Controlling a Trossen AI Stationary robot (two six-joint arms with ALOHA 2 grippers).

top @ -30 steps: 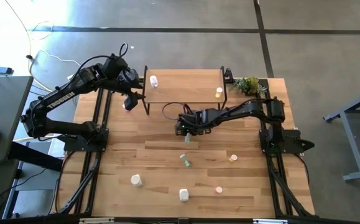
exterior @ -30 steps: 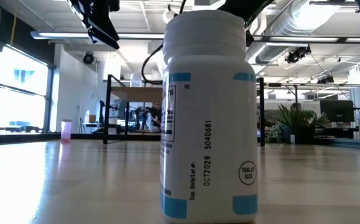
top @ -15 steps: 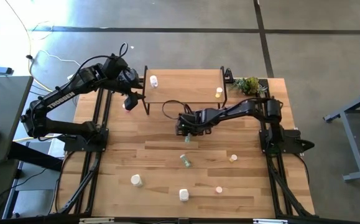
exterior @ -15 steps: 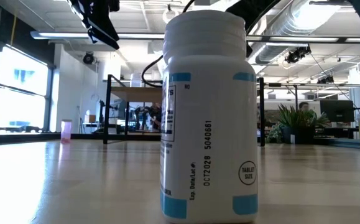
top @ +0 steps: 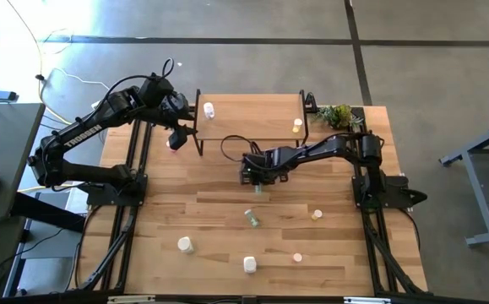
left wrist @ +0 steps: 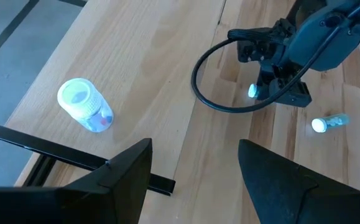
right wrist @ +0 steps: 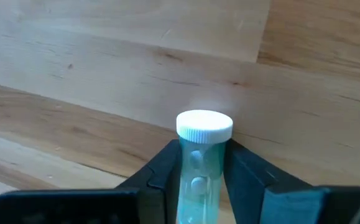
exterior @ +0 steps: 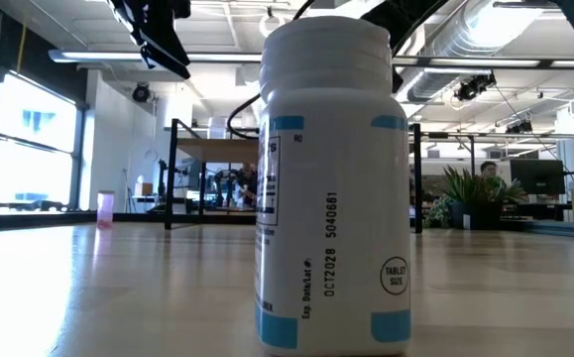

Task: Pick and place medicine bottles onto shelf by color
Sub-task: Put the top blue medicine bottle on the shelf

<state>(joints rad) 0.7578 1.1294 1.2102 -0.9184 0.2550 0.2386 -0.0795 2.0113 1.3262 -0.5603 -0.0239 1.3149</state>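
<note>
Right now: nearest the low camera, a big white bottle (exterior: 333,183) stands upright on the counter (exterior: 118,288), long axis vertical, cap up.

Right hand (top: 256,179) sits mid-counter in front of the shelf (top: 248,127), clamped on a pale green bottle (right wrist: 199,163). Fingers (right wrist: 158,175) press both sides of the bottle, white cap clear of them. Bottle's long axis runs across the fingers.

Second pale green bottle (top: 251,218) lies on its side nearer the front edge.

Left hand (top: 176,133) hangs off the shelf's left end, fingers (left wrist: 127,174) spread, gripping nothing.

Shelf: a white-capped bottle (left wrist: 83,105) stands upright at the left end, cap up; a yellow bottle (top: 297,126) at the right end.

A pink bottle (exterior: 105,207) stands upright far back on the counter.
</note>
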